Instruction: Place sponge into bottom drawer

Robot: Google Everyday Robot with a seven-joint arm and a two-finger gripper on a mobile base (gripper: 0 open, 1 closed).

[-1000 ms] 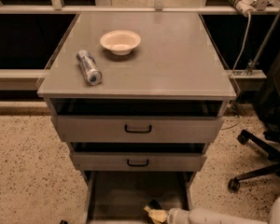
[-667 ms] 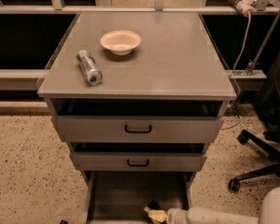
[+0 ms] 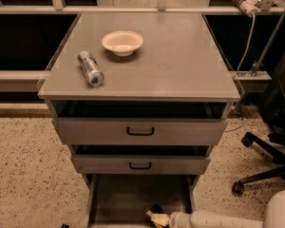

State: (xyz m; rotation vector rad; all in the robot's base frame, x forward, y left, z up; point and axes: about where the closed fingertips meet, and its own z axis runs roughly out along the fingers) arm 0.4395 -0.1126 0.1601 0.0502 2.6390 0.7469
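A metal can (image 3: 90, 69) lay on its side near the left edge of the grey counter (image 3: 180, 65), its end turned toward the front edge. Just to its right and further back, toward the rear edge, stood a round cream bowl (image 3: 122, 42), apart from the can. Below the counter's front edge the top drawer (image 3: 99, 131) and the middle drawer (image 3: 99, 165) each stood a little ajar, black handles facing forward. Beneath them the bottom drawer (image 3: 128, 198) was pulled well out, its flat grey floor showing. The sponge (image 3: 158, 218) sat over the front right part of that floor, pale yellow foam with a dark top, touching the tip of the gripper (image 3: 166, 218). The gripper reached in low from the right, below the counter's front-right corner; whether it was clamped on the sponge or loose could not be told. Its white arm (image 3: 218, 220) ran off to the right. Further right, a black office chair (image 3: 270, 160) stood on the speckled floor.
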